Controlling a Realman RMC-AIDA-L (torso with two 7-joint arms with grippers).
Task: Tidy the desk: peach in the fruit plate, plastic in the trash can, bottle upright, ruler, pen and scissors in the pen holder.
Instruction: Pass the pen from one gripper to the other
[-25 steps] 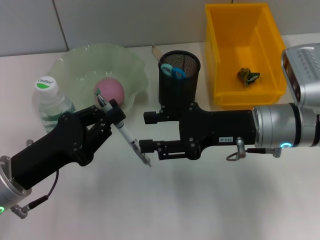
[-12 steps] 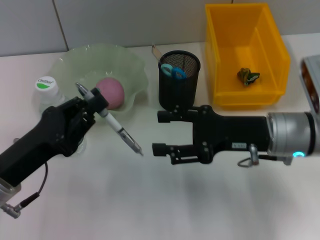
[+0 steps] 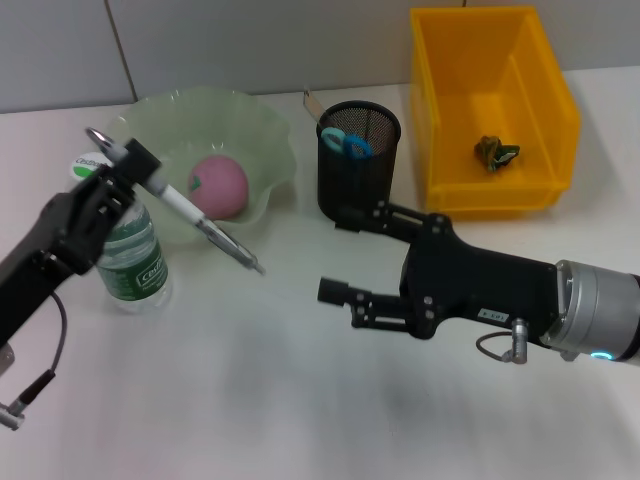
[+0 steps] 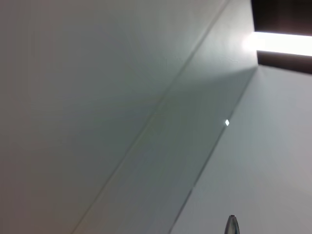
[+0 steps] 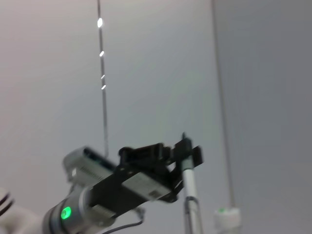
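Pen [image 3: 190, 215] slants tip-up, pinched in the left gripper [image 3: 125, 170] above the upright bottle [image 3: 128, 250]; right gripper [image 3: 340, 255], fingers spread, hovers near the pen holder [image 3: 358, 160].

Desk [image 3: 250, 400]: plate [image 3: 268, 130], bottle [image 3: 130, 262], holder [image 3: 358, 160], bin [image 3: 490, 105].

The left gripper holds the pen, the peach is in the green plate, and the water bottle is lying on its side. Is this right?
Not quite: the water bottle stands upright beside the green plate, as the head view shows. The left gripper does hold the pen, and the peach is in the plate.
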